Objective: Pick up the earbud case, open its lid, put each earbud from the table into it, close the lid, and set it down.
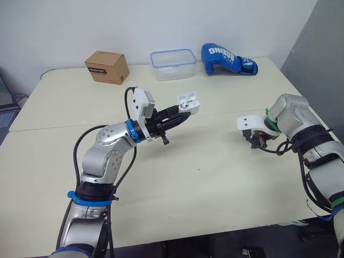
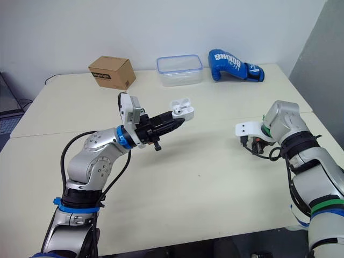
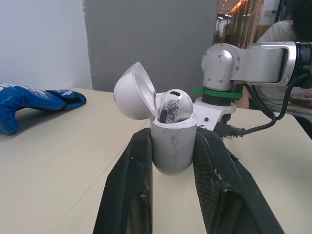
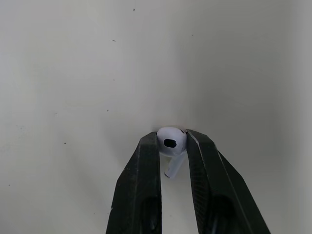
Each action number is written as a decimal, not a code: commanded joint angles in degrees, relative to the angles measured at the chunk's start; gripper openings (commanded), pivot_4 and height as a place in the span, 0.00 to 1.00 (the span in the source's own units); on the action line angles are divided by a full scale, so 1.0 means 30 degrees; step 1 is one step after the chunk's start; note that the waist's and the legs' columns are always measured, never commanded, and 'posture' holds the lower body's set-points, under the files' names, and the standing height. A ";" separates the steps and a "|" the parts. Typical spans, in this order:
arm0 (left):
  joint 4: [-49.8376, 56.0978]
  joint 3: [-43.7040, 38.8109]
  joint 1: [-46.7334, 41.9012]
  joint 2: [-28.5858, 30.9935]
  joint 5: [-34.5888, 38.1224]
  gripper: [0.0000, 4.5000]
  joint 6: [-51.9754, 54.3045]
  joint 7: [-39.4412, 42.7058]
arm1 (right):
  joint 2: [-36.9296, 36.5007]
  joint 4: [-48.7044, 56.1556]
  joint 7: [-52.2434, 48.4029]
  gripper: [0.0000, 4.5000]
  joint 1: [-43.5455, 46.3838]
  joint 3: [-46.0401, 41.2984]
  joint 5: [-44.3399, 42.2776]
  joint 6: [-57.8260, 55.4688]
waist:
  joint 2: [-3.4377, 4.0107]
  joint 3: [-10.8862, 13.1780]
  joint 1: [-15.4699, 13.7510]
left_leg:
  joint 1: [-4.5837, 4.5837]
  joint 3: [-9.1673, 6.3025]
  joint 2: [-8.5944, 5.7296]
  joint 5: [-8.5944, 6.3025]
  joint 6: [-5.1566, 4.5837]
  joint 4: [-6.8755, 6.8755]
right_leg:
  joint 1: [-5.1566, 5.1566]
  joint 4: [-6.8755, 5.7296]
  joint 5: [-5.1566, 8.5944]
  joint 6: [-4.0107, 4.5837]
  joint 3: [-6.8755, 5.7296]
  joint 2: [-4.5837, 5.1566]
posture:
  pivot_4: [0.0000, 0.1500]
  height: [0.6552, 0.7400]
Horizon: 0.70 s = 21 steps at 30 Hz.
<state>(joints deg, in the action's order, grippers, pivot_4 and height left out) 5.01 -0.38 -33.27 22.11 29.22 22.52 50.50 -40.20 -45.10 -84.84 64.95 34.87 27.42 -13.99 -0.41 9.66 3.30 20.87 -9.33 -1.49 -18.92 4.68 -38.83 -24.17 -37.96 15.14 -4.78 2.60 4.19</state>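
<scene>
My left gripper (image 1: 185, 110) is raised above the middle of the table and shut on the white earbud case (image 1: 189, 102). In the left wrist view the case (image 3: 171, 146) stands upright between the fingers (image 3: 131, 180) with its lid (image 3: 134, 92) swung open, and one earbud (image 3: 173, 105) sits in it. My right gripper (image 1: 259, 142) points down at the table (image 1: 204, 177) on the right side. Its fingers (image 4: 144, 175) are shut on the second white earbud (image 4: 171, 136), just at the tabletop; I cannot tell if the earbud touches the surface.
Along the far edge stand a cardboard box (image 1: 107, 67), a clear plastic container with a blue rim (image 1: 173, 64) and a blue boxing glove (image 1: 228, 60). A person (image 3: 287, 34) sits beyond the table in the left wrist view.
</scene>
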 commanded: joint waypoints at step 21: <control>0.0808 -0.0086 -0.0069 -0.0253 0.0193 0.17 -0.0283 -0.0105 | -0.2175 1.2393 -0.2440 0.09 -0.3053 0.0979 -0.3036 -0.6692 | 0.0000 -0.0001 -0.0077 | 0.0004 -0.0010 -0.0007 -0.0001 0.0000 -0.0016 | 0.0005 -0.0005 0.0000 -0.0001 -0.0007 0.0005 | 1.00 1.00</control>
<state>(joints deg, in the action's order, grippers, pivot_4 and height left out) 5.08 -0.32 -33.27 21.46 29.20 22.46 50.50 -46.04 -9.76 -88.68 55.93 37.59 17.99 -33.45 -0.41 9.66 3.07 20.89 -9.36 -1.50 -18.93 4.68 -38.87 -24.16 -37.97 15.14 -4.78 2.58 4.21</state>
